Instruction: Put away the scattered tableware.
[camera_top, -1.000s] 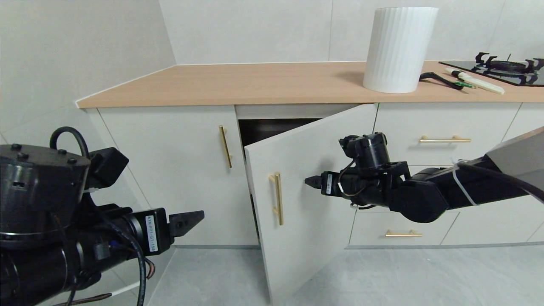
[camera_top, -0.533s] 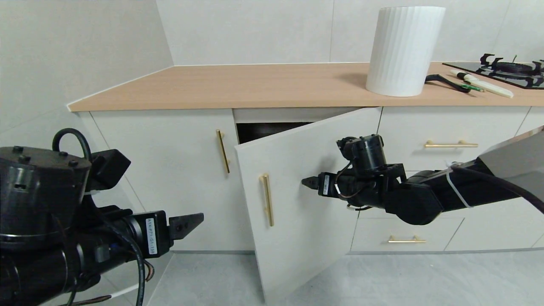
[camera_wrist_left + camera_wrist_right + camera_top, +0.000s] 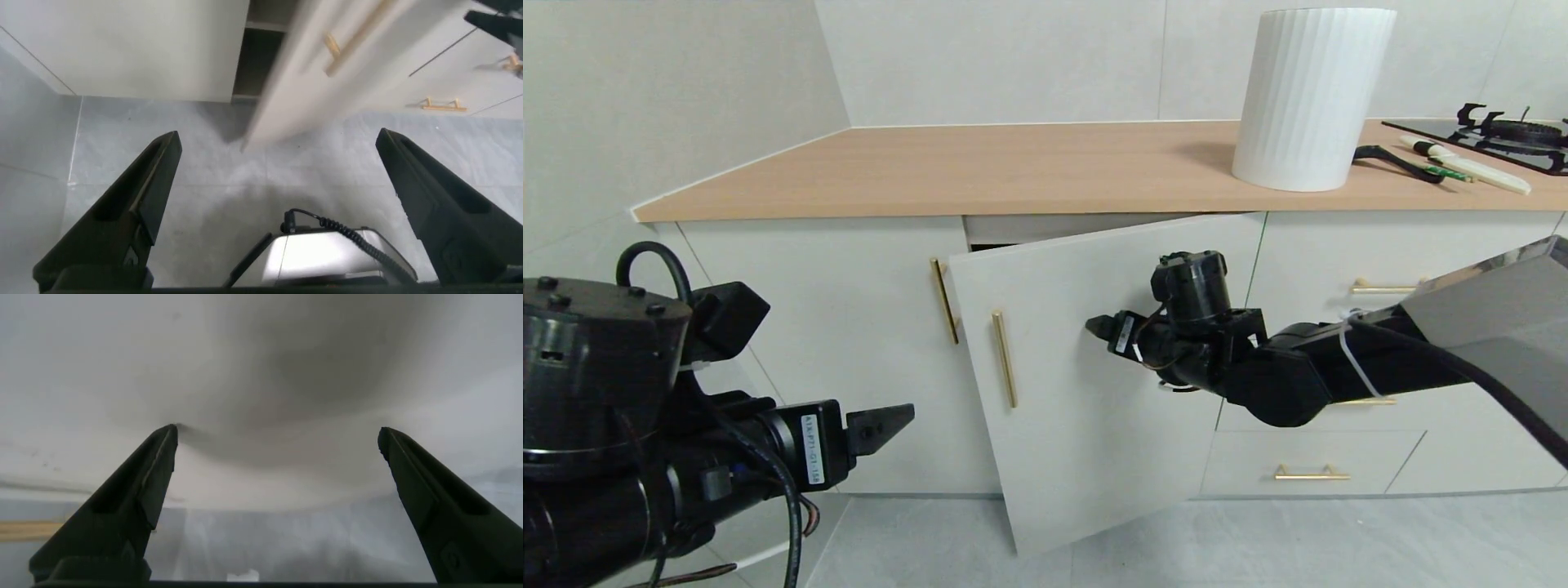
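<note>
A black-handled utensil point(image 3: 1390, 156) and a long white utensil point(image 3: 1474, 164) lie on the wooden counter point(image 3: 980, 167), right of a tall white ribbed container point(image 3: 1308, 98). Below the counter a cabinet door point(image 3: 1094, 433) with a gold handle point(image 3: 1004, 359) stands slightly ajar. My right gripper point(image 3: 1098, 327) is open, its tips against the door's outer face point(image 3: 270, 359), right of the handle. My left gripper point(image 3: 882, 425) hangs open and empty low on the left, over the floor point(image 3: 204, 188), with the door's lower corner point(image 3: 278, 122) ahead of it.
A left cabinet door point(image 3: 833, 351) beside the ajar one is shut, its gold handle point(image 3: 943, 300) close to the ajar door's edge. Drawers with gold handles point(image 3: 1311, 472) fill the right side. A black stove burner point(image 3: 1515, 131) sits at the counter's far right.
The cabinet door has swung most of the way toward shut with my right gripper moving left against its face. The head view has shifted. The left arm has stayed put.
</note>
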`<state>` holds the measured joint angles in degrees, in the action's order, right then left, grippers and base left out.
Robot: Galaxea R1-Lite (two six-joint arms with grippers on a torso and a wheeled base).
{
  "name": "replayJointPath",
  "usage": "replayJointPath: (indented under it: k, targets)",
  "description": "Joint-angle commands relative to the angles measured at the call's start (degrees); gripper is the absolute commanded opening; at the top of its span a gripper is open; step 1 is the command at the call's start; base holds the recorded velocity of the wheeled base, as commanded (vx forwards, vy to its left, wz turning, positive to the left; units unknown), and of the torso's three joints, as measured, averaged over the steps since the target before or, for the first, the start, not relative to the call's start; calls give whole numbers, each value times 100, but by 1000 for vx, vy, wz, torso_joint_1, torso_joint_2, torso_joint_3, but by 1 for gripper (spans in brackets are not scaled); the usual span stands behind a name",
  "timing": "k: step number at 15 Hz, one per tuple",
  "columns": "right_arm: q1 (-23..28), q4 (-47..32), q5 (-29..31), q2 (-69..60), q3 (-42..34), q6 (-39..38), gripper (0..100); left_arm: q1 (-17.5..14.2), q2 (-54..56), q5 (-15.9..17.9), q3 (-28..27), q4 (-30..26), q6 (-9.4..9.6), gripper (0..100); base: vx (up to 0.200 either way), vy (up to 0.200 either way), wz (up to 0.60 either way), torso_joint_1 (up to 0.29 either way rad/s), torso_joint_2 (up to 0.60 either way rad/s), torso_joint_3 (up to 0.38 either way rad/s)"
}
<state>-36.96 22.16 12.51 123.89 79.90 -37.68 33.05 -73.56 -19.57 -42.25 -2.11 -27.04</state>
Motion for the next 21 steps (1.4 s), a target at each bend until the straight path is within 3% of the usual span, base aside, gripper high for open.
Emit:
replayJointPath:
  k: [1, 14, 21]
  targets:
    - [-66, -10, 129, 355, 325, -108, 100, 0, -9, -3, 7, 0, -3, 100, 0, 0, 0, 0, 0, 0]
    - [268, -37, 1166, 1190, 1450, -310, 100, -9, -27, -3, 7, 0, -3, 100, 0, 0, 0, 0, 0, 0]
    - [383, -37, 1228, 1278, 1573, -301, 100, -9, -27, 5, 7, 0, -12, 100, 0, 0, 0, 0, 0, 0]
